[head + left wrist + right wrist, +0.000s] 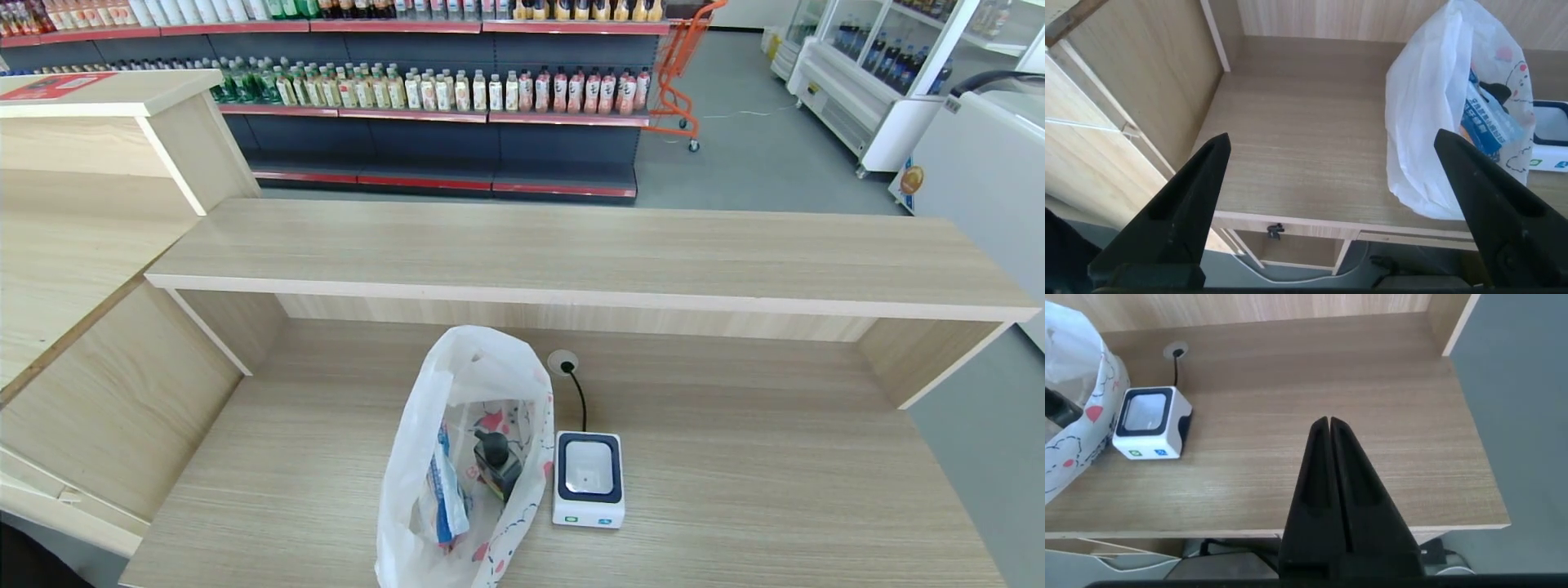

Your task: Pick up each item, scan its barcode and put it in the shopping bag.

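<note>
As two items already sat inside the shopping bag (408, 490), the bagging looked finished.
Leftmost, the left gripper (1331, 139) hung above the wooden counter (735, 490), fingers spread wide, holding nothing. The thin white printed bag stood slumped but open-mouthed, with a blue-and-white packet (447, 498) and a dark black-capped bottle (495, 461) within. The barcode scanner (589, 478) sat just beside it. Rightmost, the right gripper (1328, 420) hung pressed closed, empty. I judged any next move needed another item within reach.
</note>
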Available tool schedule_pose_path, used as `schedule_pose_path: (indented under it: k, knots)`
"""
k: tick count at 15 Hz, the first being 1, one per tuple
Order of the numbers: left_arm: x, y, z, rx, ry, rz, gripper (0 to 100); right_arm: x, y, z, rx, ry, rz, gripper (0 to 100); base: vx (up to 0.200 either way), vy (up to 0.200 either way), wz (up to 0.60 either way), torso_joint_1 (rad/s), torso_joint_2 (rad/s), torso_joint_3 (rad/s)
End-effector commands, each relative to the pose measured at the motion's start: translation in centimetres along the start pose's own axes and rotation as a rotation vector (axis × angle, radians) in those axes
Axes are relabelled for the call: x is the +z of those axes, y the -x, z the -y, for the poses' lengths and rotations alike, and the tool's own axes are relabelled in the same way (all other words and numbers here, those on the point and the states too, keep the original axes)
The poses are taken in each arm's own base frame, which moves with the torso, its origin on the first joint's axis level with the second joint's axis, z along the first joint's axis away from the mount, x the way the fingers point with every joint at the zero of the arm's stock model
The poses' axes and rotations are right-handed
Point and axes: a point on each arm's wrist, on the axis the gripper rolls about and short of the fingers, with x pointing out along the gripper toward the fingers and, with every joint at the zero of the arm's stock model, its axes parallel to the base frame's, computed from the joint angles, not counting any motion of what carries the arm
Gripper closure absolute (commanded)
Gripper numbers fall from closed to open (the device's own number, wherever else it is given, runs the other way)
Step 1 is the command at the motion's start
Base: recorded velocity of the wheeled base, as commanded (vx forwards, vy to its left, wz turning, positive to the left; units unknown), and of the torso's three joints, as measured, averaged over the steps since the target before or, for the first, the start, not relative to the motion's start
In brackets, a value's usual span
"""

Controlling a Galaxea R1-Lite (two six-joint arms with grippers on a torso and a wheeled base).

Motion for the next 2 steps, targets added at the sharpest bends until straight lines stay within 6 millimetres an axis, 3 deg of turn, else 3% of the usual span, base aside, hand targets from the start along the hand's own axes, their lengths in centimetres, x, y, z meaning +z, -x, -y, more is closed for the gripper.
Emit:
schedule_pose_path:
  k: [1, 2]
  knots:
    - [0.0, 0.0, 0.0, 0.0, 0.0, 0.0, 0, -0.04, -0.03, 0.0, 0.0, 0.0, -0.003, 100, 0.0, 0.0, 0.0, 0.0, 0.0, 0.0]
    - [0.0, 0.0, 0.0, 0.0, 0.0, 0.0, 0, 0.0, -0.02, 0.0, 0.0, 0.0, -0.003, 100, 0.0, 0.0, 0.0, 0.0, 0.0, 0.0]
